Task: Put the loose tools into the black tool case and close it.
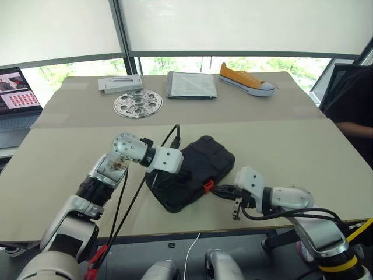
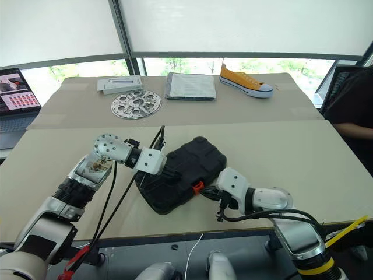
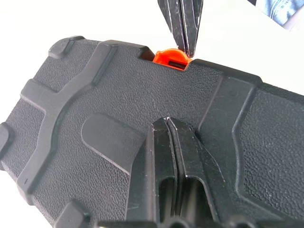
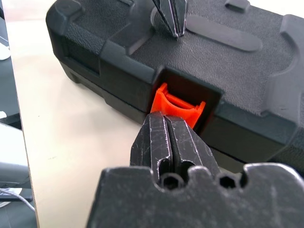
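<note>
Blk tool case (image 4: pixel 228 52): matt pebbled plastic. Latch (image 4: pixel 176 107): smooth orange plastic. Perforated disc (image 1: pixel 137 104) looked like shiny metal. Table (image 1: pixel 280 140): matt beige, smooth.

- We see the tool case (image 1: pixel 195 172) lying closed on the near part of the table (image 1: pixel 280 146), turned at a slant.
- Our left gripper (image 3: pixel 167 124) rests on the case's lid, fingers together.
- Our right gripper (image 4: pixel 166 128) sits just before the latch (image 4: pixel 176 108) on the case's near right edge, fingers together, tips at the latch.
- Along the far edge of the table lie, from left to right, a flat box (image 1: pixel 120 83), a folded packet (image 1: pixel 191 84) and a shoe (image 1: pixel 246 80).
- A round metal disc (image 1: pixel 137 104) lies just in front of the box.
- A laptop (image 1: pixel 17 93) stands off the table's left side.
</note>
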{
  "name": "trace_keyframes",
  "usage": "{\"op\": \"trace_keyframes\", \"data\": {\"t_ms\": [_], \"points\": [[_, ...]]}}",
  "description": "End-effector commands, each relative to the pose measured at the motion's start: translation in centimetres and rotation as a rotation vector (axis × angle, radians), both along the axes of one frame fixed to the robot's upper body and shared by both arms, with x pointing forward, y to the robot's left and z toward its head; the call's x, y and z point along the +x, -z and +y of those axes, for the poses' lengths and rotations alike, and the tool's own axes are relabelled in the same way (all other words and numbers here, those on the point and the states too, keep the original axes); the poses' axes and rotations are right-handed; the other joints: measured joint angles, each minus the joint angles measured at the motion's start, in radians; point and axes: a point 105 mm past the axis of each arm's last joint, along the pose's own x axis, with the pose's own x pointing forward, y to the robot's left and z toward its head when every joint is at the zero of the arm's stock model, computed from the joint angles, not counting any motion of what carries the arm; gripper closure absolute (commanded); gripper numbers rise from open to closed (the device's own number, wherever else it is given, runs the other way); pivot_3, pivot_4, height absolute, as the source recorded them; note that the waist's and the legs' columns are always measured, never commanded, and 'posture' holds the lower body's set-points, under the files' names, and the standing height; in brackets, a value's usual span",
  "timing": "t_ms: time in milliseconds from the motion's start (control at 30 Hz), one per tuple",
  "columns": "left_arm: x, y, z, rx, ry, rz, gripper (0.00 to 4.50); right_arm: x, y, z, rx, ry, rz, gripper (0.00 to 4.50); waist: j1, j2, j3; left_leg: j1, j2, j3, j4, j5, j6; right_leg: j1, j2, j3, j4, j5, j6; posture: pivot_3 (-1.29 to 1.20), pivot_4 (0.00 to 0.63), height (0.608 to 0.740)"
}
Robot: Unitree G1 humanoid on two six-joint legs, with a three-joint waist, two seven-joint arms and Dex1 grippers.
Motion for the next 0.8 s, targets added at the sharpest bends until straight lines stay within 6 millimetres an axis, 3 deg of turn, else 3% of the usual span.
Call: {"op": "trace_keyframes", "data": {"t_ms": [33, 67, 100, 200, 333, 400, 433, 533, 567, 733, 800], "points": [[-0.9, 4.0, 0.7, 0.119, -0.012, 0.118, 4.41, 0.5, -2.8, -0.1, 0.027, -0.004, -0.107, 4.50, 0.000, 0.000, 0.000, 0.000, 0.000, 0.000, 0.000, 0.000, 0.000, 0.000, 0.000, 0.000, 0.000, 0.000, 0.000, 0.00, 0.150, 0.737], [-0.7, 3.9, 1.1, 0.111, -0.038, 0.132, 4.41, 0.1, -2.9, -0.5, 0.024, -0.012, -0.087, 4.50, 0.000, 0.000, 0.000, 0.000, 0.000, 0.000, 0.000, 0.000, 0.000, 0.000, 0.000, 0.000, 0.000, 0.000, 0.000, 0.00, 0.150, 0.737], [-0.6, 3.7, 1.4, 0.097, -0.059, 0.142, 4.47, -0.3, -3.1, -1.0, 0.022, -0.023, -0.069, 4.21, 0.001, 0.001, -0.001, 0.000, 0.000, 0.000, 0.000, 0.000, 0.000, 0.000, 0.000, 0.000, 0.000, 0.000, 0.000, 0.00, 0.150, 0.737], [-0.3, 2.0, 2.9, -0.017, -0.179, 0.239, 3.76, -1.7, -4.5, -3.1, 0.019, -0.055, -0.003, 3.38, 0.004, 0.002, -0.001, 0.000, -0.001, 0.000, -0.001, 0.000, 0.000, 0.000, 0.000, 0.000, 0.000, 0.000, 0.000, 0.00, 0.150, 0.737], [-1.6, -0.7, 6.8, -0.127, -0.305, 0.376, 2.38, -3.2, -6.8, -6.5, -0.007, -0.077, 0.065, 2.06, -0.011, 0.002, -0.001, 0.000, 0.002, 0.000, -0.003, -0.001, 0.001, -0.002, 0.002, 0.000, -0.001, -0.001, -0.001, 0.00, 0.150, 0.737], [-3.1, -2.0, 9.2, -0.154, -0.371, 0.437, 1.54, -3.7, -8.1, -8.3, -0.021, -0.083, 0.100, 1.17, -0.017, 0.003, 0.000, 0.000, 0.002, 0.000, -0.005, -0.002, 0.001, -0.004, 0.002, 0.000, -0.001, -0.002, -0.003, 0.00, 0.150, 0.737], [-4.0, -2.4, 10.7, -0.146, -0.417, 0.469, 1.41, -3.9, -8.9, -9.3, -0.022, -0.075, 0.122, 1.03, -0.019, 0.003, 0.000, 0.000, 0.003, 0.000, -0.005, -0.002, 0.001, -0.004, 0.002, -0.001, -0.001, -0.002, -0.004, 0.00, 0.150, 0.737], [-5.7, -2.7, 14.3, -0.096, -0.564, 0.476, 0.31, -3.8, -10.8, -11.7, -0.014, -0.049, 0.132, 0.01, -0.017, 0.004, 0.004, -0.001, 0.005, 0.000, -0.004, -0.004, 0.000, -0.005, 0.003, -0.002, -0.001, -0.003, -0.005, 0.00, 0.150, 0.737], [-6.0, -2.9, 15.2, -0.093, -0.612, 0.465, 0.02, -3.5, -11.3, -12.3, -0.013, -0.038, 0.121, 0.00, -0.015, 0.004, 0.004, 0.000, 0.005, 0.000, -0.005, -0.004, 0.000, -0.004, 0.003, -0.002, -0.002, -0.003, -0.005, 0.00, 0.150, 0.737], [-7.7, -4.2, 18.2, -0.200, -0.765, 0.476, 0.02, -2.8, -12.3, -13.9, 0.018, -0.019, 0.140, 0.00, 0.006, 0.004, 0.006, -0.001, 0.005, 0.001, -0.004, -0.005, 0.002, -0.003, 0.001, -0.003, -0.002, -0.003, -0.005, 0.00, 0.150, 0.737], [-8.3, -4.9, 18.5, -0.261, -0.794, 0.474, 0.02, -2.4, -12.1, -13.9, 0.041, -0.016, 0.144, 0.00, 0.007, 0.004, 0.007, -0.001, 0.005, 0.001, -0.004, -0.005, 0.001, -0.003, 0.001, -0.003, -0.002, -0.003, -0.005, 0.00, 0.150, 0.737]]}}
